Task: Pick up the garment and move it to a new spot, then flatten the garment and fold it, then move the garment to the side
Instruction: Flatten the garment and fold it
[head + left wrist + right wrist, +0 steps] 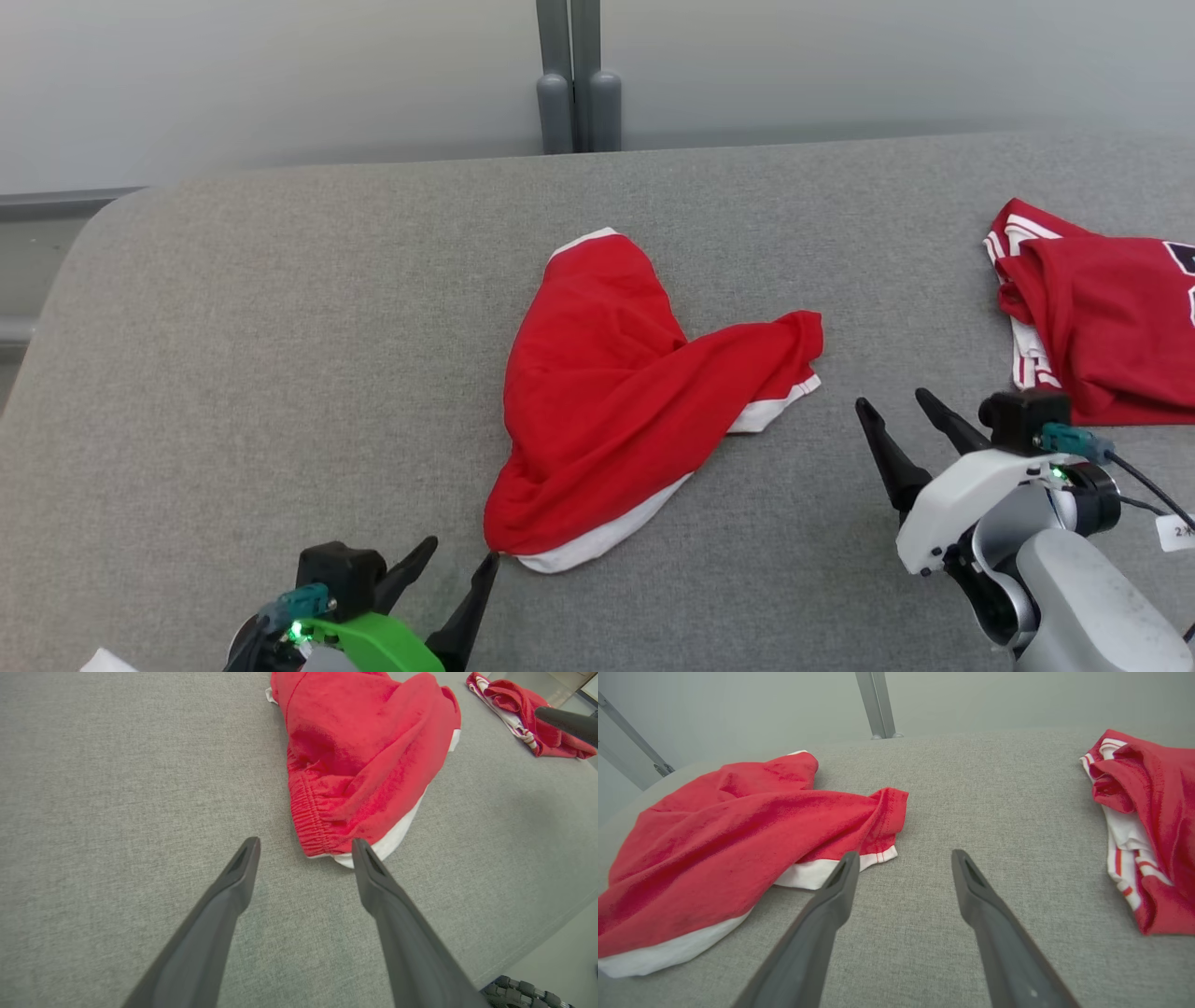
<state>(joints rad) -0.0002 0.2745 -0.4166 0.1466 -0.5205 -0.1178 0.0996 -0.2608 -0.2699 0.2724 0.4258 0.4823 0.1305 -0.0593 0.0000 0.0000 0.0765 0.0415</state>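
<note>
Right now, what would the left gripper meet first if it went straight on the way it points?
Most likely the red garment: its elastic waistband corner lies just ahead, between the open fingers of the left gripper. One fingertip may be touching its white hem; depth is unclear.

red garment (pixel 607 392), white trim; second garment (pixel 1111 327) red, white-striped; grey table (pixel 280 327); dark fingers (pixel 233 882).

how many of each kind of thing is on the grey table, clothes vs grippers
red and white garments: 2, the middle garment and the other garment at the right edge
grippers: 2, the left gripper and the right gripper, both open
total: 4
</note>
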